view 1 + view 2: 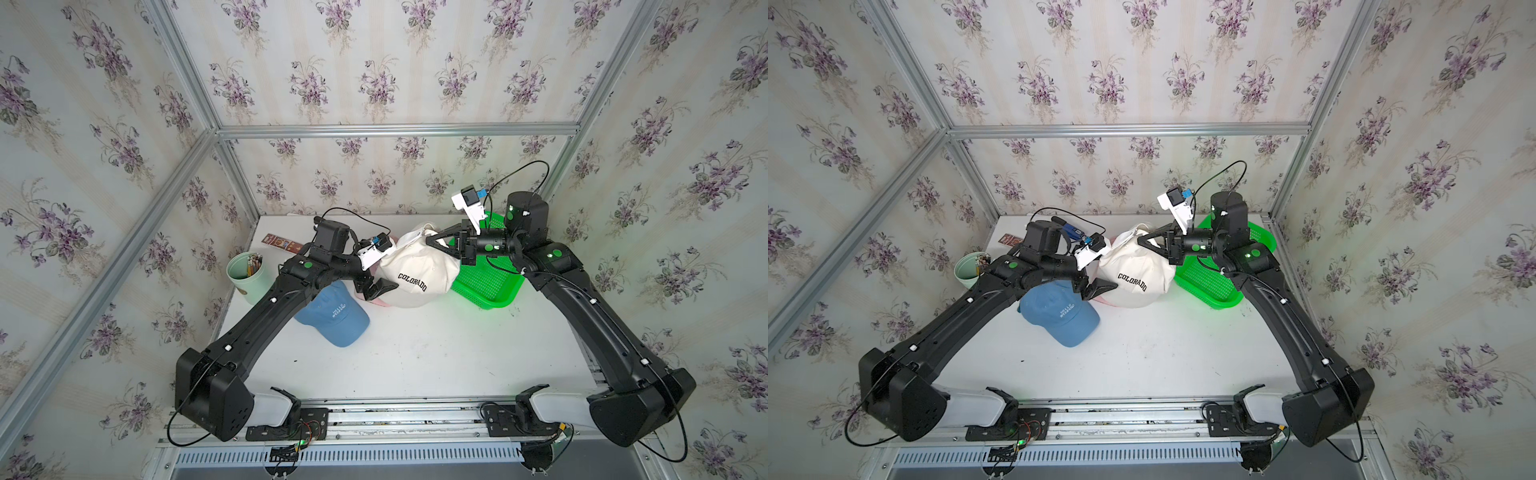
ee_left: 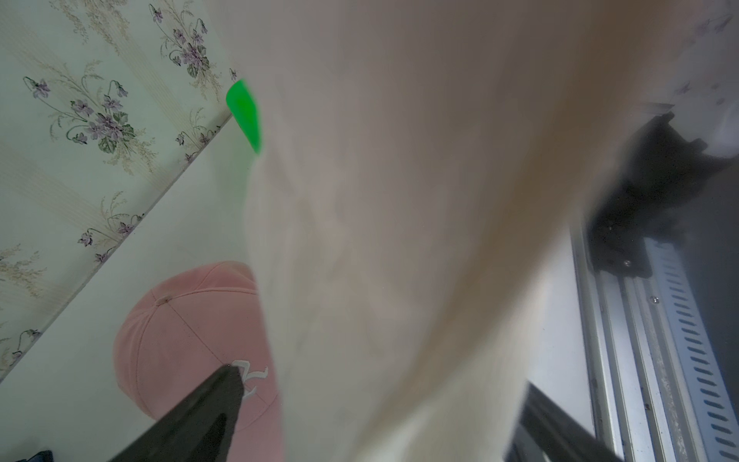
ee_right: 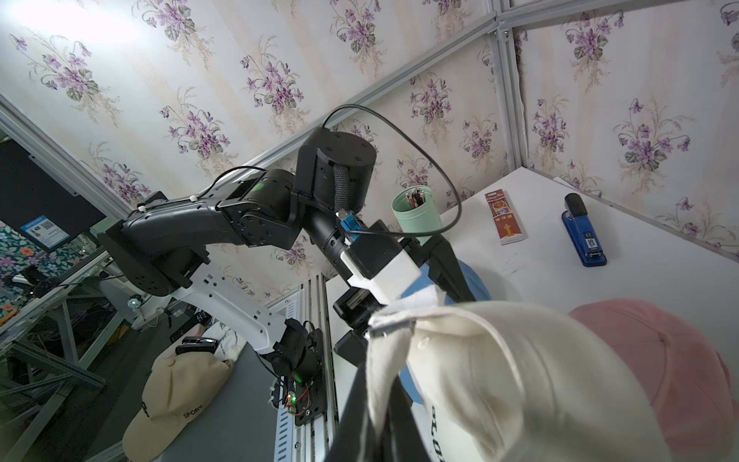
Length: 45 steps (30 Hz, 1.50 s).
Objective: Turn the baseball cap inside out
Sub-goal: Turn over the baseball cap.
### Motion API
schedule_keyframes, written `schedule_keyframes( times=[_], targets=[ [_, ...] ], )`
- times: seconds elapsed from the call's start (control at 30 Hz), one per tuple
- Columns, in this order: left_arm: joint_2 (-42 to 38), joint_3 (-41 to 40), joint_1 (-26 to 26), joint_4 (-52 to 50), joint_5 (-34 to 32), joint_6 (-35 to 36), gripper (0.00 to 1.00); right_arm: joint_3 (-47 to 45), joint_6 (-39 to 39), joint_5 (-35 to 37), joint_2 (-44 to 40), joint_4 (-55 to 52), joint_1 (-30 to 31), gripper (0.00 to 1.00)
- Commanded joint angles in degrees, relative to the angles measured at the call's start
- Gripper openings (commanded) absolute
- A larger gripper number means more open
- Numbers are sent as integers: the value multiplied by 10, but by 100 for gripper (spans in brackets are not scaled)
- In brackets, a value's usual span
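Here we see the white cap [image 1: 417,270] near the back of the table [image 1: 415,365], between the two arms, with its crown facing outward and the black word COLORADO showing on the front. The right gripper [image 1: 432,242] is pressed together on a fold of cloth at the cap's rear edge. In the right wrist view that white fold sits pinched between the fingers [image 3: 356,400], and the crown bulges out beyond them. The left gripper [image 1: 374,289] is spread wide at the cap's other side, low against the crown. In the left wrist view blurred white cloth fills the space between its fingers [image 2: 200,416]; we cannot tell whether either finger touches the cloth.

A pink cap [image 2: 188,332] lies on the table under the white cap, and only a sliver of it shows in both top views. A blue cap [image 1: 336,318] lies right side up beneath the left arm, nearer the front, just beside the left gripper. A green basket [image 1: 486,286] sits under the right wrist, and in both top views the white cap overlaps the basket's near edge. We cannot tell whether the white cap rests on anything or hangs from the grip.

At the left rear of the table stands a pale green cup [image 1: 245,274] holding pencils. A flat red box [image 3: 504,216] lies by it, and a blue stapler [image 3: 582,232] lies by the back wall. Off the table, a beige cap [image 3: 176,400] marked SPORT lies on a lower grey surface.
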Motion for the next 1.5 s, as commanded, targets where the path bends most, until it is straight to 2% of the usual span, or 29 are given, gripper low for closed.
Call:
schedule_keyframes(
  times=[0.0,0.13,0.27,0.37,0.47,0.53,0.63,0.67,0.73,0.77,0.83,0.9,1.03,1.13,1.3,1.47],
  targets=[
    [-1,3,0,18,45,-15,91,-3,-10,-13,1,29,0,2],
    [-11,-26,-3,51,95,-45,68,-18,16,-12,3,71,-1,1],
    [-15,-55,-7,76,98,-63,52,-27,44,-23,6,117,-1,1],
    [-13,-59,-8,77,106,-70,27,-27,51,-23,10,128,0,0],
    [-17,-56,-8,75,106,-80,18,-28,53,-19,15,130,0,0],
    [-23,-57,-9,77,99,-89,0,-32,56,-12,17,131,0,0],
    [-31,-63,-10,80,89,-107,0,-31,53,17,20,117,-1,4],
    [-33,-65,-10,80,85,-113,0,-26,47,37,22,100,-1,10],
    [-37,-66,-10,78,85,-135,0,-5,31,113,32,46,-2,30],
    [-37,-65,-10,74,84,-151,0,5,26,152,38,20,-3,37],
    [-27,-56,-10,55,80,-192,0,25,18,248,49,-22,-4,45],
    [-9,-37,-10,4,82,-205,0,32,13,311,47,-39,-5,52],
    [3,-42,-11,-15,80,-230,0,7,-5,376,9,-29,-6,57],
    [8,-43,-10,-25,77,-242,0,-27,-31,389,-31,-33,-3,57],
    [35,-12,-10,-60,83,-251,0,-85,-86,361,-87,-56,20,55],
    [47,15,-12,-87,115,-269,0,-116,-145,378,-80,-58,65,58]
  ],
)
